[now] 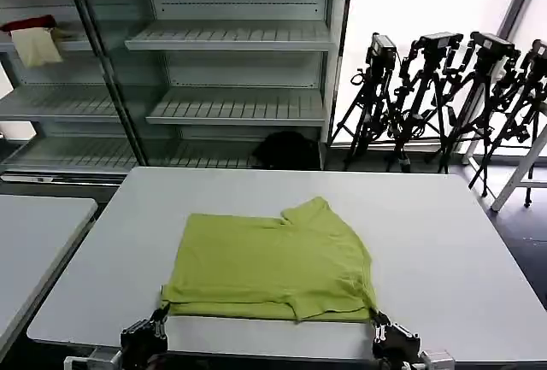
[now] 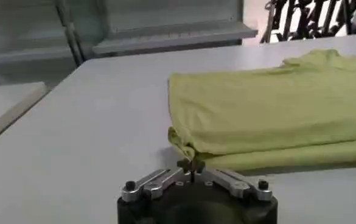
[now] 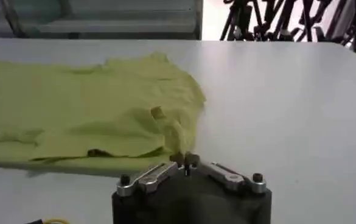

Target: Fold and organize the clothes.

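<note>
Nearest the robot, at the front edge of the white table [image 1: 444, 242], the left gripper [image 1: 159, 317] and the right gripper [image 1: 377, 322] sit at the two near corners of the lime-green T-shirt [image 1: 269, 263]. In the left wrist view the left gripper [image 2: 190, 165] has its fingertips drawn together on the shirt's folded corner; in the right wrist view the right gripper [image 3: 186, 160] is likewise closed, tips meeting at the hem corner of the T-shirt [image 3: 86, 122]. Whether each pinch has caught every layer or just the top one I cannot tell.

The shirt lies mid-table, already doubled over, a sleeve or collar part poking out at its far side. It should handle as light, limp cotton (it will sag and drag rather than hold a shape), so the corners and the folded edge are the sensible places to grip, lifted evenly.

The layers underneath are hidden. Beyond stand the metal shelves [image 1: 231, 37] and a row of tripods [image 1: 444, 96].
</note>
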Robot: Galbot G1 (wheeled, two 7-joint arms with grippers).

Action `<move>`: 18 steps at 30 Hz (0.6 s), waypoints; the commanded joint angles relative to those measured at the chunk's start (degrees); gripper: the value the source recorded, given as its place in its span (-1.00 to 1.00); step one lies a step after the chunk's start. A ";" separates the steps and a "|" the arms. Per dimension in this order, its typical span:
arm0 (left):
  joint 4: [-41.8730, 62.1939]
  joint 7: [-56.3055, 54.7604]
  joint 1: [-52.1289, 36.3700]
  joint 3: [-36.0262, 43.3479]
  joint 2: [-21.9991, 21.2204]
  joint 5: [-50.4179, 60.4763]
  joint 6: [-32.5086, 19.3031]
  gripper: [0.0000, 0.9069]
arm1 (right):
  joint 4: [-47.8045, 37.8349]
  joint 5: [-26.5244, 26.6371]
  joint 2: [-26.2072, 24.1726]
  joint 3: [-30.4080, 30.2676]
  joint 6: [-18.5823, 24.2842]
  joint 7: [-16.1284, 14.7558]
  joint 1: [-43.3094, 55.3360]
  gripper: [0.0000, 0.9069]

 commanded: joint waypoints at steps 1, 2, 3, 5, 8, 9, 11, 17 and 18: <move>-0.61 -2.56 2.55 0.16 -0.10 0.80 -0.72 1.00 | 0.32 -1.28 -0.22 -0.72 -0.03 1.21 -2.23 1.00; -0.73 -2.96 2.44 0.21 -0.29 0.67 -0.79 1.00 | 0.53 -1.36 -0.06 -0.59 0.03 1.24 -1.80 1.00; -1.16 -3.44 2.21 0.19 -0.47 0.27 -0.82 1.00 | 0.85 -1.33 0.15 -0.42 0.02 1.23 -1.17 1.00; -1.73 -3.97 1.85 0.00 -0.58 -0.36 -0.81 1.00 | 1.43 -1.36 0.38 -0.13 0.03 1.11 -0.27 1.00; -2.52 -4.16 0.11 -0.60 -0.75 -0.65 -0.68 1.00 | 2.12 -1.30 0.75 0.51 -0.05 0.50 2.45 1.00; -2.40 -4.07 -0.65 -0.77 -0.77 -0.67 -0.56 1.00 | 2.07 -1.29 0.79 0.52 -0.06 0.45 2.97 1.00; -1.95 -4.00 -3.43 -0.79 -0.88 -0.69 -0.31 1.00 | 1.13 -1.24 1.40 0.51 -0.07 -0.44 6.04 1.00; 2.10 1.29 -14.86 -1.20 -0.23 -2.55 -0.89 1.00 | -5.18 -0.85 3.55 -0.53 -0.27 -3.82 18.67 1.00; 3.24 1.94 -16.97 -0.99 0.05 -3.38 -0.52 1.00 | -6.84 -0.80 3.70 -1.18 -0.36 -4.23 21.70 1.00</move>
